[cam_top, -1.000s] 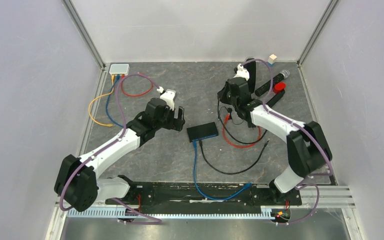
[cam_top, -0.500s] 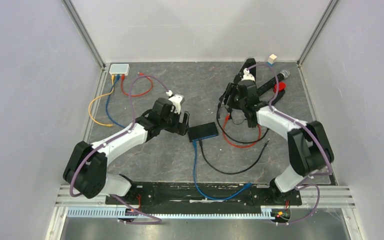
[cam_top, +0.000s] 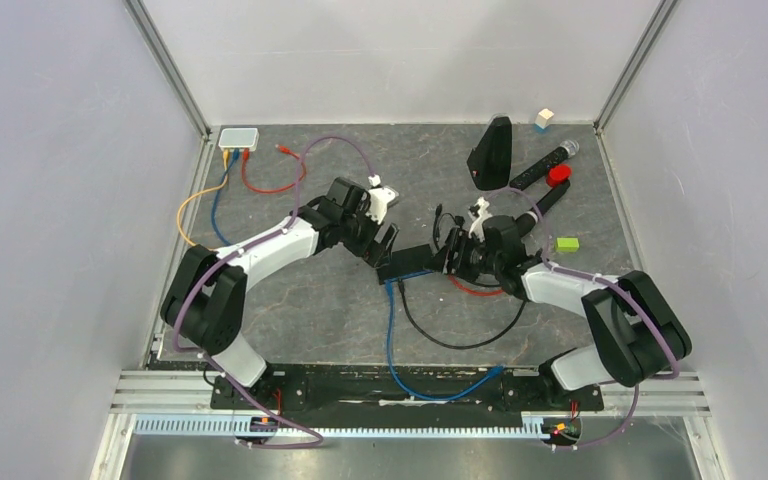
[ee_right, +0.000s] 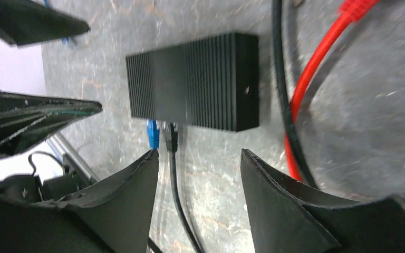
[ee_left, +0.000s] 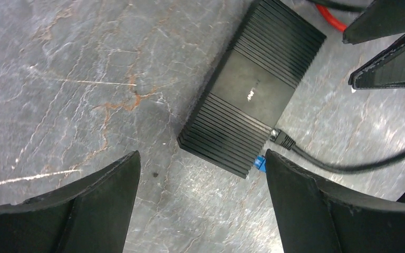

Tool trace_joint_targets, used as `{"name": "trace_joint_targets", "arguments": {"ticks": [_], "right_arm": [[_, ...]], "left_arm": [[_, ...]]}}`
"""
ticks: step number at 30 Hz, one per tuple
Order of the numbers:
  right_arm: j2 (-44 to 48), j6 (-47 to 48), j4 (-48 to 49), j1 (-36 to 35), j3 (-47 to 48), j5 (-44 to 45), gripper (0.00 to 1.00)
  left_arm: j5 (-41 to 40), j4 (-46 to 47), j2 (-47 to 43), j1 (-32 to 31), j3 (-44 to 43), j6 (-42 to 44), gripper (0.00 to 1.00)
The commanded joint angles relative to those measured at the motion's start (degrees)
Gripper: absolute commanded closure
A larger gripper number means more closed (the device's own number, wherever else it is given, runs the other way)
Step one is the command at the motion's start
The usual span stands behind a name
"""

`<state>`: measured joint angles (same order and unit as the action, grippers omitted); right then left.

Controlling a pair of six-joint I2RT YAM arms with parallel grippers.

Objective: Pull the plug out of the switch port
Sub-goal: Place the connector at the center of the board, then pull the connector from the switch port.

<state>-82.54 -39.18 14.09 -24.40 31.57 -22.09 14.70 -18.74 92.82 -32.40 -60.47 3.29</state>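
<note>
The left gripper (cam_top: 387,245) hovers at 10 o'clock of the central black switch (cam_top: 407,262), jaws wide apart; the right gripper (cam_top: 450,255), at 3 o'clock, gapes too — both empty. The black plug (ee_left: 282,138) and blue plug (ee_left: 260,163) sit in its 7 o'clock edge.

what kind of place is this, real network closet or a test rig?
Most likely a lab robot test cell: blank grey walls on metal posts box in the table, left arm and right arm are bolted to a rail, and a black switch lies among loose cables.
</note>
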Motion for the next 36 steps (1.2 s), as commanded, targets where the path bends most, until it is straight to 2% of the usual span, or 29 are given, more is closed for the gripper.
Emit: {"name": "trace_joint_targets", "arguments": {"ticks": [1,11,13,20,24,30,36], "right_arm": [[0.67,-2.11,5.95,-1.88,-1.87,-5.77,0.40],[-6.78,-8.75,17.30,-3.36,-3.43,-10.77,0.40],[-8.44,-10.64,19.84,-3.54,-3.75,-11.39,0.40],[-11.86,-12.52,23.22,-4.76,-4.07,-11.61,0.41],[-13.36,-14.13,24.33,-5.43,-4.13,-10.07,0.43],[-18.61,-19.94,31.77,-6.06,-4.38,-9.38,0.50],[-22.80,-24.22,36.09,-7.01,-3.69,-5.69,0.52]], "left_arm": [[6.28,-4.19,0.68,-0.55,-2.31,15.66,0.08],[3.43,-5.72,6.85,-3.98,-5.60,24.69,0.09],[0.37,-5.78,7.89,-4.92,-5.63,25.62,0.09],[-0.55,-4.72,9.41,-5.15,-5.50,25.84,0.11],[0.26,-5.51,10.39,-5.13,-6.27,25.60,0.18],[1.57,-8.77,11.92,-5.13,-7.29,25.66,0.30],[2.53,-9.87,12.04,-5.17,-7.26,25.48,0.33]]}}
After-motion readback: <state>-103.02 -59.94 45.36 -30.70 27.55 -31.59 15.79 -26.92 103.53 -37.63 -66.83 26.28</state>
